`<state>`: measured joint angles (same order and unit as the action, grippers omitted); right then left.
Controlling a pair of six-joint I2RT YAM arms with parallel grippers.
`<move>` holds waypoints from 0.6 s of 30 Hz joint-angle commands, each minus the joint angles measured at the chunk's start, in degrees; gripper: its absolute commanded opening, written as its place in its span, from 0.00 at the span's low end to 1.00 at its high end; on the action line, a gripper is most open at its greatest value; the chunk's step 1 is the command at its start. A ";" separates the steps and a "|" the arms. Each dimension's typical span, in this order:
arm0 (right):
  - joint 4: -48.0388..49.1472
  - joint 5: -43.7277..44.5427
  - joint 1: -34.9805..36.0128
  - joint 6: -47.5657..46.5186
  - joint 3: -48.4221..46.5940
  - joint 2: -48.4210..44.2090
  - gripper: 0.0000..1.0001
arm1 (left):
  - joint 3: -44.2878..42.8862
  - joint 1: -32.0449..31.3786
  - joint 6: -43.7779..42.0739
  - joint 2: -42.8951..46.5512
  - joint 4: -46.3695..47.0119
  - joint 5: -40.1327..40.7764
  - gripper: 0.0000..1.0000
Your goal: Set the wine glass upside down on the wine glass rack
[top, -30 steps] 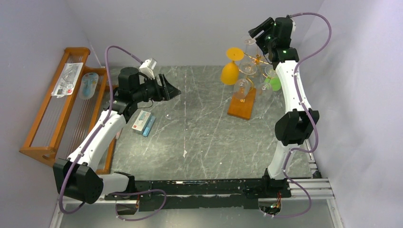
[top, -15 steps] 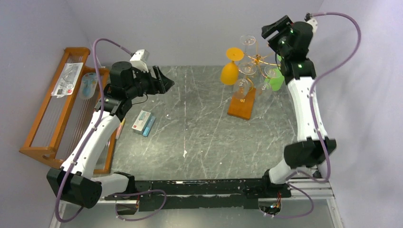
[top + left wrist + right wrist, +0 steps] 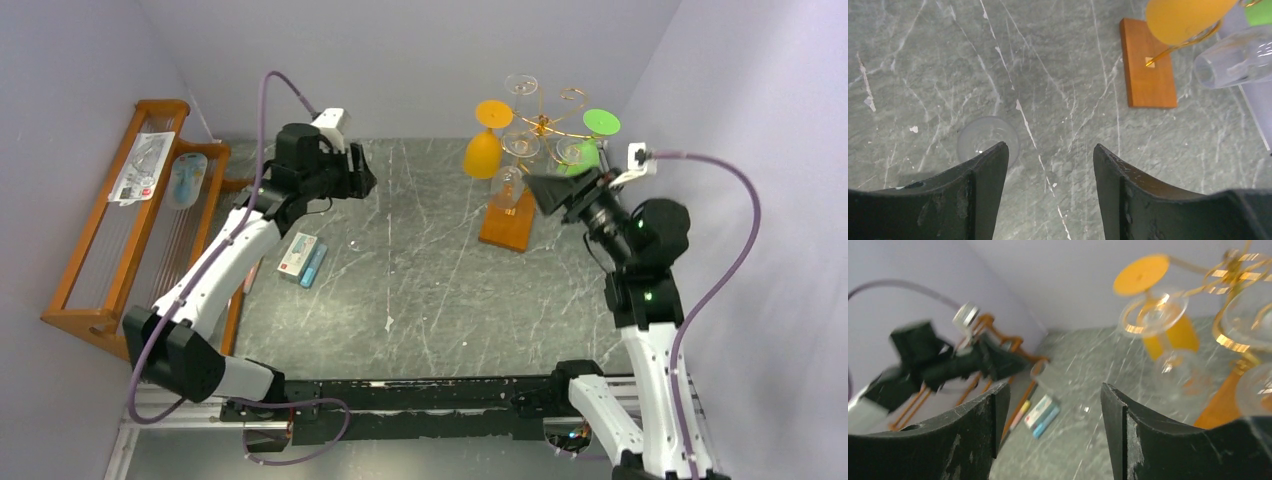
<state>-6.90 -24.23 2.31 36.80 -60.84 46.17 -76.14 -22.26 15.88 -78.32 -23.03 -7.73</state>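
Overhead view of a two-arm robot at a grey marble table. Since a sec ago the right arm has moved round the wine glass rack at far right. It was up against the top of the gold wire arms; now it sits by the right wall, w/ the right gripper facing the rack from near its wooden base. Its jaws stand apart, nothing between them.

A green wine glass hangs foot-up on the rack's right side. An orange wine glass hangs on the left and a clear wine glass at the far top, plus more clear ones lower down. Can't tell which was hung last.

The left arm has shifted a little toward the far wall. The left gripper is also spread and empty, above a small clear round item on the table; can't tell what it is.

Judgement: hanging looks done. If that clear item is another glass, it's prob. next.
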 commanded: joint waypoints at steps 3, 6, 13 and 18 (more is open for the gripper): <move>-7.22 -12.75 -0.11 -5.80 4.88 -10.82 0.69 | -4.92 -4.25 -4.00 -5.41 -4.61 11.88 0.63; -10.88 -13.36 -0.11 -7.62 4.12 -12.54 0.69 | -5.94 -4.91 -4.47 -7.73 -5.88 13.90 0.58; -3.56 -19.33 -0.11 1.73 13.58 -14.76 0.66 | -9.73 -6.19 -5.93 -11.54 -7.89 17.85 0.57; -1.51 -18.76 -0.11 3.92 18.00 -16.37 0.70 | -10.41 -6.86 -7.21 -13.87 -10.23 20.98 0.55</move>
<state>-11.05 -41.12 2.31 37.54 -44.93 31.46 -84.73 -28.16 10.96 -90.61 -30.09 8.95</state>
